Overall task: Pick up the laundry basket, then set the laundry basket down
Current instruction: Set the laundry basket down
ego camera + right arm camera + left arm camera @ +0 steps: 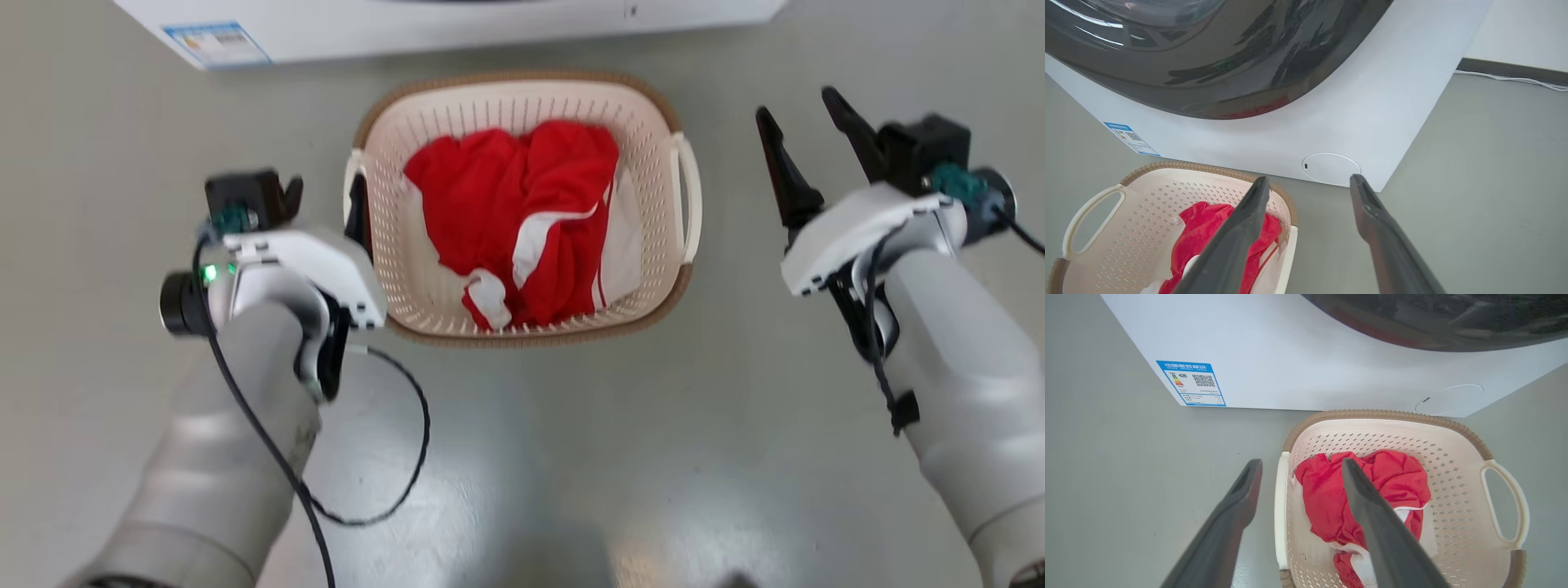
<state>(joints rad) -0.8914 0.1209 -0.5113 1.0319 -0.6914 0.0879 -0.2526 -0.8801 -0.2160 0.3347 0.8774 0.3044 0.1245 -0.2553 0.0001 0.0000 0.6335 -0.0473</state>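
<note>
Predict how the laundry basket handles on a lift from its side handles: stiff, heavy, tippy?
Probably fairly stiff: the laundry basket is perforated plastic with a brown rim band. Likely light: only crumpled red-and-white clothing lies inside. Lifted by one handle it would probably tilt, so gripping both white handles seems safer.

Cream-white, perforated and brown-rimmed, the laundry basket [649, 155] sits upright holding a crumpled red-and-white garment [522, 212]. Its left handle [1278, 506] lies below the spread jaws of the left gripper [1301, 463]. Its right handle [690, 196] lies apart from the right gripper [796, 104].
</note>
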